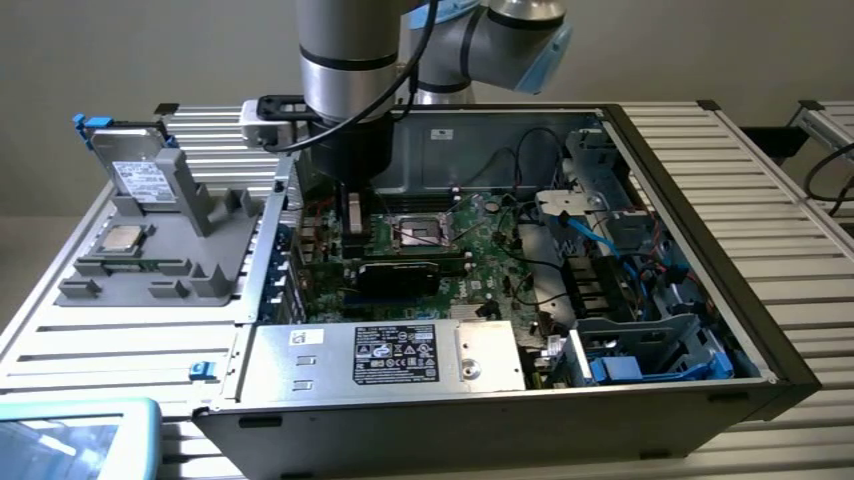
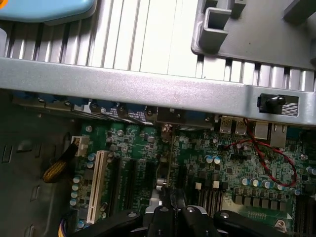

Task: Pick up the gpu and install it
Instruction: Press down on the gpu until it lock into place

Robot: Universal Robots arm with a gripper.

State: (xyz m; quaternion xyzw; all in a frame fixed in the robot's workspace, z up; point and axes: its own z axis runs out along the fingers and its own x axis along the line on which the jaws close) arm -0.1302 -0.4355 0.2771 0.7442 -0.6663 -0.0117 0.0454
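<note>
The gripper [image 2: 170, 210], pressed together on the gpu [image 1: 400, 275], holds the card edge-on over the motherboard [image 2: 237, 173] inside the open computer case [image 1: 694, 250]. Doing this well likely means keeping the card upright, lined up along its expansion slot, bracket toward the rear wall, and pressing evenly.

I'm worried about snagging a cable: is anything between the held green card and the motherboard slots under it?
Nothing visible does. The pincer is shut on the thin green gpu card, edge-on just over the green motherboard's black slots; the red wires and yellow braided cable lie off to either side.
</note>
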